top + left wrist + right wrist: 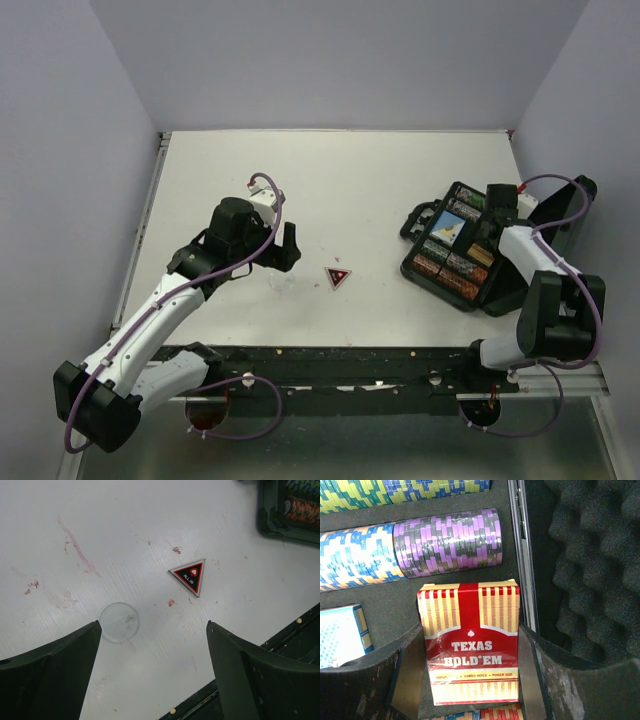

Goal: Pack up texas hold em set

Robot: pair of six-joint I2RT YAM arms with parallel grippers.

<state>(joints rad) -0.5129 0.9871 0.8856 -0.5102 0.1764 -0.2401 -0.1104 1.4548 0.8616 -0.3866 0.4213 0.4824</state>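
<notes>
- On the right side of the table [330,190], the black case [432,262] lies open with its foam lid [595,555] beside the tray.
- Your right gripper [471,630] is down in the case. Its jaws are partly closed, and the pads press both long sides of the red card box [472,650].
- The red card box sits upright in its slot, right below the purple chips [452,540], with the tray's right wall just beside it.
- The blue card box [342,632] lies left of it in the same tray, and the blue-and-yellow chips [355,555] are above that.
- Your left gripper [152,625] hangs over bare table, well apart from the case, with its jaws spread wide and nothing between them.
- The clear disc [119,622] lies flat on the table well below the left finger [55,675]; they don't touch.
- The red-and-black triangle marker [190,576] lies flat on the table between the clear disc and the case, touching neither.
</notes>
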